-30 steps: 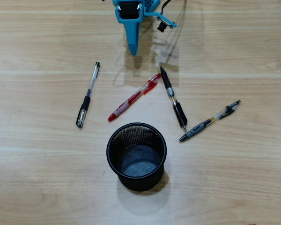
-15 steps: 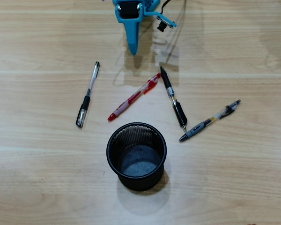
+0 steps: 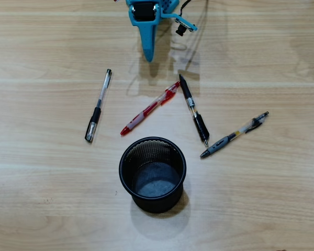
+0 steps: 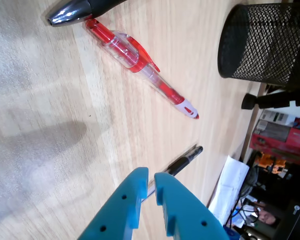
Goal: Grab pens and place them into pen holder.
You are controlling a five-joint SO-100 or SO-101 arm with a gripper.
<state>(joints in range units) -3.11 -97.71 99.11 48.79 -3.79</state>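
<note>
The table [image 3: 52, 209] is pale wood-grain laminate with long planks running left to right in the overhead view, and soft shadows fall on it below the arm. The blue gripper [image 3: 148, 56] hangs near the top edge, its two fingers nearly together with only a thin slit between them in the wrist view [image 4: 149, 174], and nothing between them. The black mesh cup [image 3: 153, 173] stands upright and empty, low of centre. All four pens lie flat on the wood above it: the red pen [image 3: 149, 109] slants just above the cup, its upper end touching a black pen [image 3: 193, 110], a grey-grip pen [image 3: 233, 135] lies further right, and another black pen [image 3: 98, 106] lies well apart at left. In the wrist view, beyond the table's edge, cluttered shelves, a red box [image 4: 282, 141] and white paper [image 4: 230, 185] show
</note>
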